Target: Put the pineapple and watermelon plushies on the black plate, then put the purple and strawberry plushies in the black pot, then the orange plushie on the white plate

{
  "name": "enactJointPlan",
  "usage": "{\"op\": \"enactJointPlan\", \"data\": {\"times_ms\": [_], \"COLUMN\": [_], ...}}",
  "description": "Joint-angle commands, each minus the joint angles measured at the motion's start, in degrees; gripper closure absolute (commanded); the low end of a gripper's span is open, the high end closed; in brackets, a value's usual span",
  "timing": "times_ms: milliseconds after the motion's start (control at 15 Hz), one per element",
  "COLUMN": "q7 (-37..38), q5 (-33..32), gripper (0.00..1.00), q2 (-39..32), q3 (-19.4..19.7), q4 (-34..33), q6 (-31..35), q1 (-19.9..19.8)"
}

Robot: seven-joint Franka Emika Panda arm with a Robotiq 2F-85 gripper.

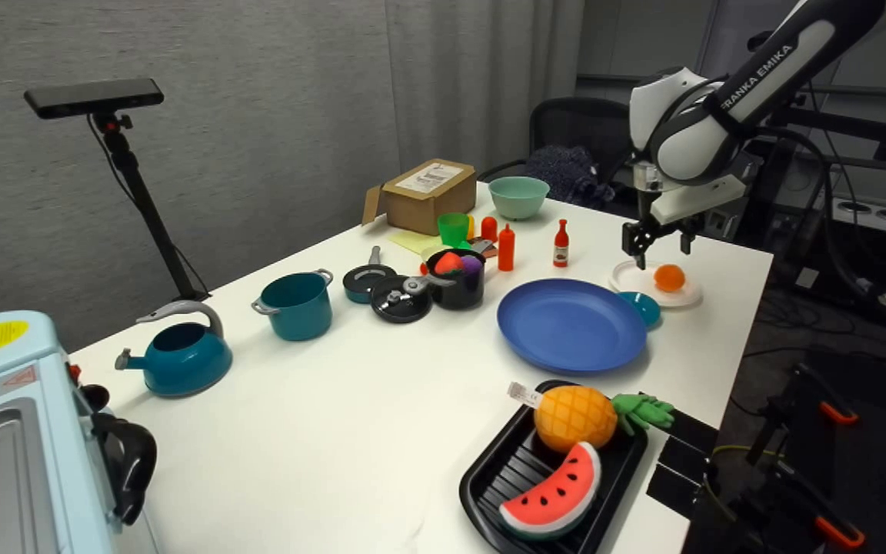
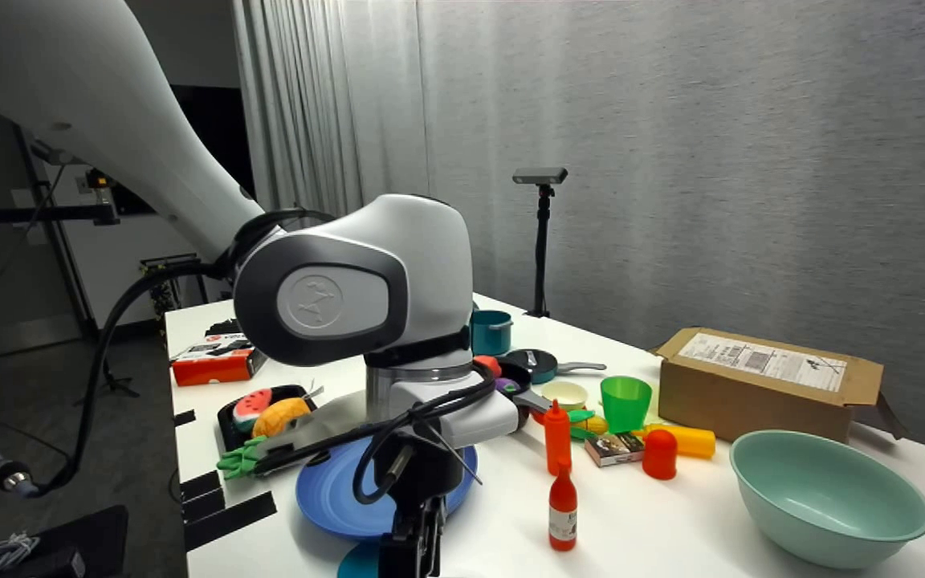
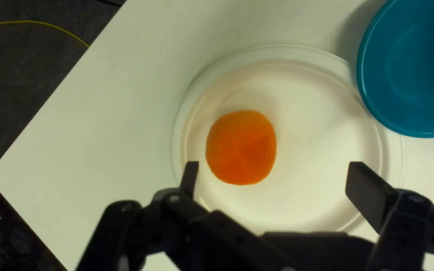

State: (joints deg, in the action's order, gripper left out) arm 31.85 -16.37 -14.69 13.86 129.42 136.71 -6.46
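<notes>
The small, round orange plushie (image 3: 241,147) lies on the white plate (image 3: 326,150), left of its centre in the wrist view; its outline is slightly squared and its colour deepens toward the lower right. The black two-fingered gripper (image 3: 272,171) hangs over the plate, spread wide and gripping nothing. In an exterior view, the plump yellow-orange pineapple plushie (image 1: 574,418), marked with criss-cross lines, lies in the ridged, rectangular black tray (image 1: 520,465), its green leafy crown reaching over the edge. Beside it in the tray curves the watermelon-slice plushie (image 1: 554,492), red with black seeds and a white-and-green rind. The red strawberry plushie (image 1: 448,263) and the purple plushie (image 1: 471,265) sit side by side in the black pot (image 1: 464,295), their lower parts hidden.
</notes>
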Motion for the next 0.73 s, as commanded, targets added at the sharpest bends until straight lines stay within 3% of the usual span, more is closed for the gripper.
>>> {"op": "enactJointPlan", "data": {"times_ms": [0,467,533,667], "q7": [-1.57,-8.42,-5.25,-6.23], "q5": [1.02,5.74,3.9,4.76], "gripper": [0.0,0.0,0.0,0.0], "q2": [0.27,2.58,1.1,1.61], "q3": [-0.78,-6.2,-4.78,-5.82], "q4": [-0.22,-0.61,-0.85,-1.02], "q6": [0.75,2.72,2.0,2.01], "q1": [1.15,3.56,3.67,4.21]}}
